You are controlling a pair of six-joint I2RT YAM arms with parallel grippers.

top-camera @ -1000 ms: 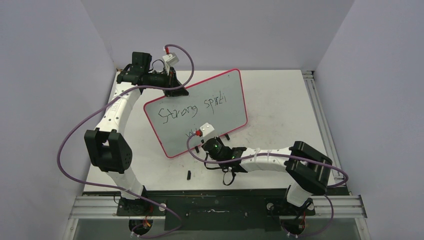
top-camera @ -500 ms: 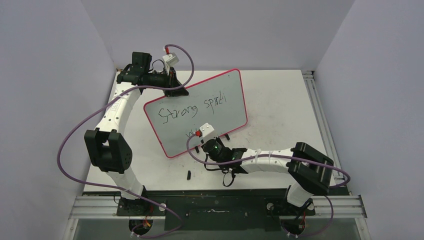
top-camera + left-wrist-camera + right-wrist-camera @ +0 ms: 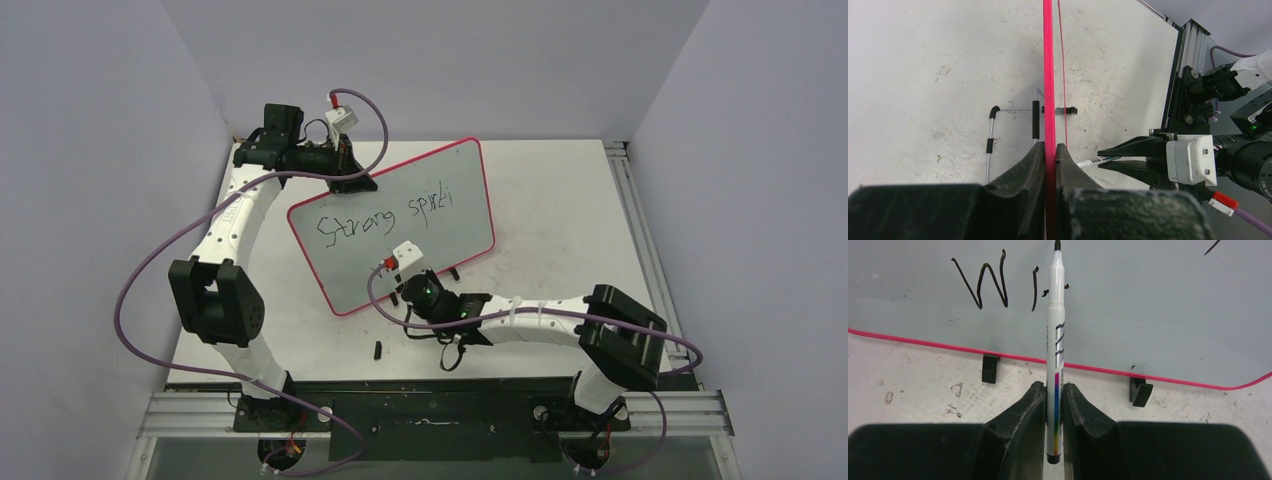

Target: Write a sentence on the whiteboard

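The whiteboard, pale with a pink-red rim, stands tilted on the table. Its top line of the sentence reads "Strong spirit". Lower down, the right wrist view shows the letters "Wi" and a short stroke. My left gripper is shut on the whiteboard's top rim, left of its middle. My right gripper is shut on a white marker. The marker's black tip points at the board just right of the "i"; whether it touches I cannot tell.
Two black feet carry the board's lower edge. A wire stand lies behind the board. A small black piece lies on the tabletop near the right arm. An aluminium rail runs along the table's right edge.
The right wrist has shifted slightly to the left along the board's lower part, marker still gripped. The left arm and the board have not moved.
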